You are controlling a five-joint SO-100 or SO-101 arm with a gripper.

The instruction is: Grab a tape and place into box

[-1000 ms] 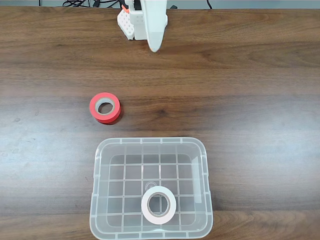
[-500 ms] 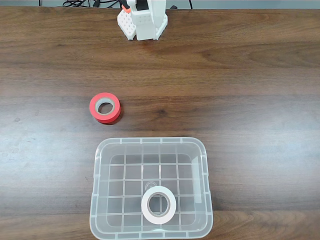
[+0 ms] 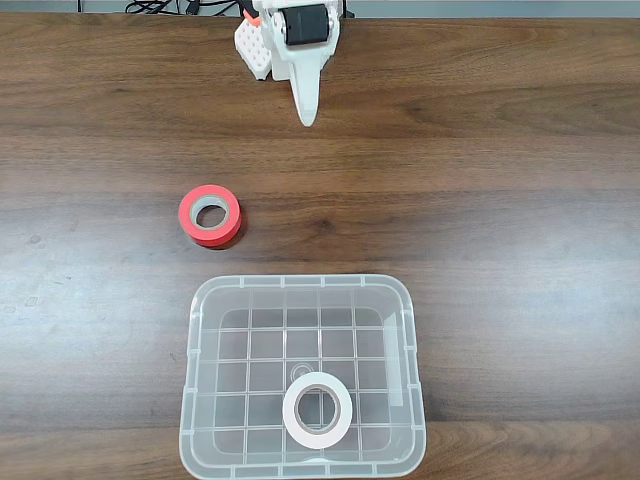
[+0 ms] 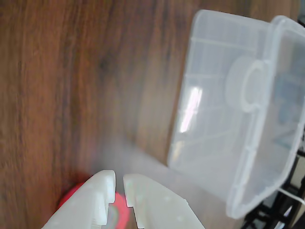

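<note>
The tape [image 3: 317, 411] is lying flat on the grid-patterned floor of the box [image 3: 196, 340], toward the box's near end in the fixed view, well apart from the claw [image 3: 308, 118]. In that view the whole width of bare wooden table [image 3: 500, 200] is lying between them: the claw is hanging at the far edge of the table, its white tip pointing toward the box, and the tape is sitting almost straight ahead of that tip, at the opposite side of the picture. In the wrist view the tape [image 4: 246, 86] is showing as a blurred white ring through the clear wall of the box [image 4: 224, 162], up and to the right of the claw [image 4: 119, 183].

The claw's two white fingers [image 4: 97, 200] are sitting nearly pressed together, with just a thin slit between their tips, and they are gripping nothing.

A red roll [image 3: 210, 214] with a grey core is resting on the table between the claw and the box, off to the left of the line from the claw to the tape in the fixed view. In the wrist view the red roll [image 4: 71, 198] is peeking out just behind the fingers.
</note>
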